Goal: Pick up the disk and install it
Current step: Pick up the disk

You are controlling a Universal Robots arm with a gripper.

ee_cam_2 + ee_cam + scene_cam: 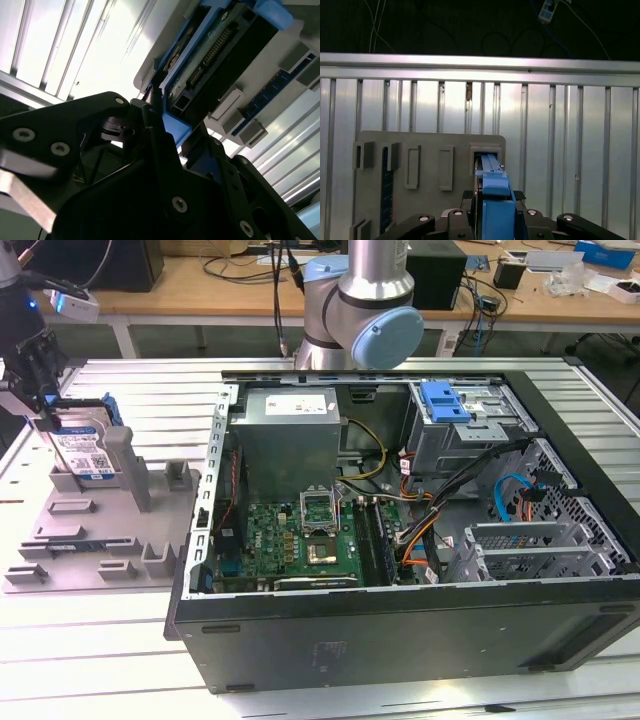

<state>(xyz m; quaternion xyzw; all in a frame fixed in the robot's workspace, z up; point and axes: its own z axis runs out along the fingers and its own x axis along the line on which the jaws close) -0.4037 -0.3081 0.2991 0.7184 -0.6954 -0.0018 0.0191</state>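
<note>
The disk point(84, 452), silver with a blue-and-white label and a blue carrier frame, stands on edge in a slot of the grey fixture plate point(90, 530) at the exterior view's left. My gripper point(45, 408) comes down onto its top edge. In the first wrist view the blue carrier frame point(492, 172) runs between the black fingers point(469, 201), which press on both sides of it. In the second wrist view the gripper point(175, 125) clamps the blue frame just below the disk's connector edge point(220, 50). The disk's lower part still sits in the slot.
The open computer case point(400, 500) lies at the exterior view's middle and right, with a grey power-supply box point(290, 425), a motherboard point(300, 535) and a drive bay with a blue latch piece point(445, 400). The arm's base point(360, 310) stands behind the case. Grey posts point(135, 465) rise from the fixture plate.
</note>
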